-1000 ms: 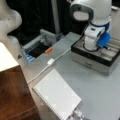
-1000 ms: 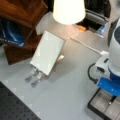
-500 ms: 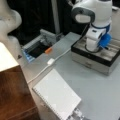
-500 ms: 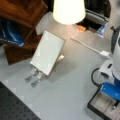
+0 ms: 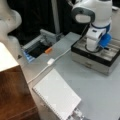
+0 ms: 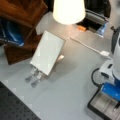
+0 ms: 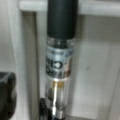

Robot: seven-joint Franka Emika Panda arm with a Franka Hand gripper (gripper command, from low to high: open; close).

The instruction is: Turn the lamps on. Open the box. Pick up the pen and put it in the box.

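The box (image 5: pixel 87 59) stands open at a front view's right, showing its black rim, grey front and pale grey inside; its corner (image 6: pixel 98 106) shows in both front views. My gripper (image 5: pixel 94 48) reaches down into it, under the white and blue hand (image 6: pixel 111 90). In the wrist view the pen (image 7: pixel 60 57), with a black cap and a clear labelled barrel, lies along the pale box floor. One dark finger (image 7: pixel 7 96) stands to its left, apart from it, and the gripper is open. The lamp (image 6: pixel 68 11) glows.
A white ribbed board (image 5: pixel 57 96) (image 6: pixel 47 52) leans on the table. A white cable with a switch (image 5: pixel 50 61) (image 6: pixel 105 53) runs past a small dark tray with an orange piece (image 5: pixel 48 50) (image 6: pixel 81 28). A wooden shelf (image 6: pixel 20 25) stands beside the lamp.
The hand has shifted only slightly over the box and come down a little. The pen has moved down with it. Nothing else has moved.
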